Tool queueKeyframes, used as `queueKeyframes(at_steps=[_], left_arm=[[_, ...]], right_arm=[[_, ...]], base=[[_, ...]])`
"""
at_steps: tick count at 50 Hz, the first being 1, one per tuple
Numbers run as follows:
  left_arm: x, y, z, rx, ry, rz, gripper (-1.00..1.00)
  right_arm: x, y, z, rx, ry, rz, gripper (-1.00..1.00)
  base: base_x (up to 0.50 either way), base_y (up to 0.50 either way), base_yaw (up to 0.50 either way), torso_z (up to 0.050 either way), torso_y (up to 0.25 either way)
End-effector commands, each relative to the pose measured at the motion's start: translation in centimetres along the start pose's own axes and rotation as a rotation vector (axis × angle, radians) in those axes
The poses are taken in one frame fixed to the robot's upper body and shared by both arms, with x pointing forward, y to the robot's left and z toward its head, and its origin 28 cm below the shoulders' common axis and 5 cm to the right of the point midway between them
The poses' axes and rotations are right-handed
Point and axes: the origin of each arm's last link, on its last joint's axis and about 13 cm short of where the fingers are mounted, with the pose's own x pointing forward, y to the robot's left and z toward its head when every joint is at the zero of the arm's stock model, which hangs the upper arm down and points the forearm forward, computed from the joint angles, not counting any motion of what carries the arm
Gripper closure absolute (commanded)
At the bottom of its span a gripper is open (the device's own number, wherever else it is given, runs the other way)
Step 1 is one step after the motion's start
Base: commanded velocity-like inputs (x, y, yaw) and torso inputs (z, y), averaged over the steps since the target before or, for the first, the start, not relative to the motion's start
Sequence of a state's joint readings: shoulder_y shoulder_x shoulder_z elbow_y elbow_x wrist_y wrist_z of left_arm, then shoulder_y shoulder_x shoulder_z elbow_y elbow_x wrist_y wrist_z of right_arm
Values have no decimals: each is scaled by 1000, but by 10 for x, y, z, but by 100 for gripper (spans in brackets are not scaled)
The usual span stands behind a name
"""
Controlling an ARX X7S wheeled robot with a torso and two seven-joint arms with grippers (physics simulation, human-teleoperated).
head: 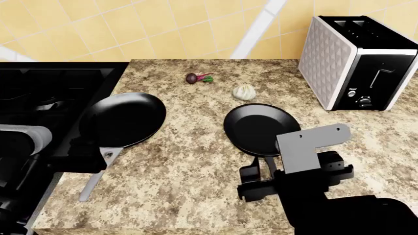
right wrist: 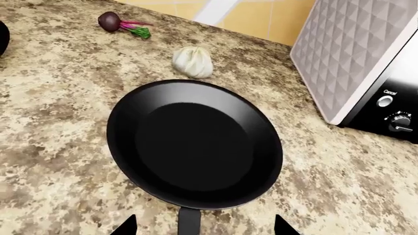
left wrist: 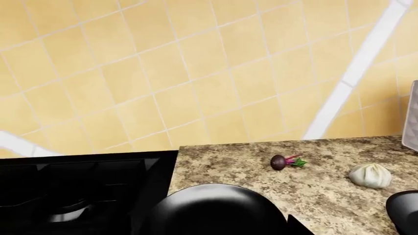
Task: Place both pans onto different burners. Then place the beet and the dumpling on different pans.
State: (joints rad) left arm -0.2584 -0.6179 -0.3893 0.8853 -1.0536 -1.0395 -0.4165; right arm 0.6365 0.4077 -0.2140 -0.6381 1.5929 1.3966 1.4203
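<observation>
Your right gripper (head: 267,172) is spread wide, its fingers on either side of the black handle of the black-handled pan (head: 262,128), not touching it. In the head view, the silver-handled pan (head: 124,119) lies at 9 o'clock from that pan, half over the stove (head: 46,93) edge. The beet (head: 194,78) and dumpling (head: 244,91) sit at 12 o'clock on the counter (head: 189,166); the toaster (head: 356,61) at 2. In the left wrist view you see the beet (left wrist: 281,162) and the dumpling (left wrist: 370,176); of the left gripper's state I cannot tell. In the right wrist view the fingertips (right wrist: 126,226) flank the handle.
</observation>
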Motion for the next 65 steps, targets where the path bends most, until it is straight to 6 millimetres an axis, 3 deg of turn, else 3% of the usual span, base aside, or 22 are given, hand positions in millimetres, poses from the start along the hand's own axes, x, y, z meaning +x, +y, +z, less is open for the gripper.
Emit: queueKeyframes(at_steps=[1, 21, 45, 46, 65], left_arm=[[0, 0, 2, 5, -6, -2, -100], [3, -3, 1, 4, -1, -18, -100], [5, -4, -3, -4, 10, -23, -100], [5, -4, -3, -4, 10, -23, -100], [5, -4, -7, -11, 14, -23, -100]], right_arm=[[7, 5, 3, 14, 4, 17, -100], [31, 8, -10, 60, 84, 15, -100], [37, 11, -32, 79, 168, 27, -100], [37, 11, -32, 80, 169, 26, 100], [32, 6, -29, 123, 149, 40, 100]], base=[[0, 0, 0, 0, 0], [0, 0, 0, 0, 0], [0, 0, 0, 0, 0], [0, 0, 0, 0, 0], [0, 0, 0, 0, 0]])
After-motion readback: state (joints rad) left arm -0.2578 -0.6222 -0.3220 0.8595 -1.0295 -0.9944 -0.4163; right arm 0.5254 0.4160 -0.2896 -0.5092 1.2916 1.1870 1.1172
